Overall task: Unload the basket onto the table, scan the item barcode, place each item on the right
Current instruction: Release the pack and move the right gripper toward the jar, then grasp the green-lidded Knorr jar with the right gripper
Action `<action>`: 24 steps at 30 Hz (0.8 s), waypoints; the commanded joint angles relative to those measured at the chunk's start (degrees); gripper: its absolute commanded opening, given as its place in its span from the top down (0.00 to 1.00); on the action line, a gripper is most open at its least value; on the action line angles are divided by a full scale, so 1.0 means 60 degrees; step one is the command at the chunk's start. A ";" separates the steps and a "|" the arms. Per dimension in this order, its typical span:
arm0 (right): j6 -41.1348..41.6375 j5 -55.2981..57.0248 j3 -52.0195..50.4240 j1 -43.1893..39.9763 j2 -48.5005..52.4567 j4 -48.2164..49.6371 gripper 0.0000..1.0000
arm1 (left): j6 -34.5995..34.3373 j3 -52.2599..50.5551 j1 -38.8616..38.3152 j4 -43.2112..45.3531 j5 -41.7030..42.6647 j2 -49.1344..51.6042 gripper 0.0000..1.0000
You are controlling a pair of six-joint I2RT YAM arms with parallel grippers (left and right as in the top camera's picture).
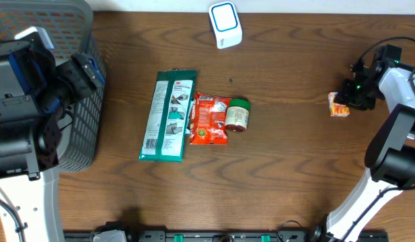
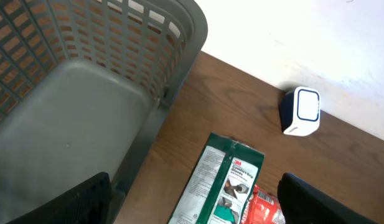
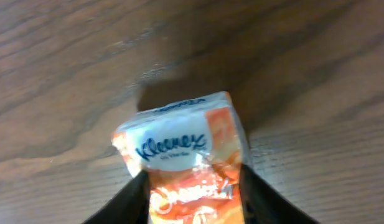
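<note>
Lying flat, the Kleenex pack points lengthwise away from the right claw opening around it.

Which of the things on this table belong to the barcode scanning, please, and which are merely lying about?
Part of the job: tissue pack, with the right jaws on either side of it; white scanner at the table's far edge.

Lying about, probably waiting: green packet; red packet; small jar; grey basket.
</note>
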 commanded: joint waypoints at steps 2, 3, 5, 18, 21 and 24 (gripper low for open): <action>0.0124 -0.0503 0.0798 -0.0069 -0.0251 -0.0648 0.42 | 0.0084 0.0000 0.0036 -0.0022 0.0058 0.0018 0.15; 0.0164 -0.0557 0.1122 -0.0066 -0.0353 -0.0871 0.39 | 0.0084 0.0000 0.0036 -0.0022 0.0058 0.0018 0.15; 0.0237 -0.0732 0.1705 -0.0055 -0.0554 -0.1381 0.36 | 0.0084 0.0000 0.0036 -0.0022 0.0058 0.0018 0.14; 0.1392 -0.3297 0.2772 0.2524 -0.1778 -0.3781 0.01 | 0.0084 0.0000 0.0036 -0.0022 0.0058 0.0018 0.15; 0.2036 -0.3825 0.2641 0.3621 -0.1668 -0.3428 0.01 | 0.0084 0.0000 0.0036 -0.0022 0.0058 0.0018 0.15; 0.2739 -0.2965 0.2626 0.4663 -0.1464 -0.3206 0.01 | 0.0084 0.0000 0.0036 -0.0022 0.0058 0.0018 0.15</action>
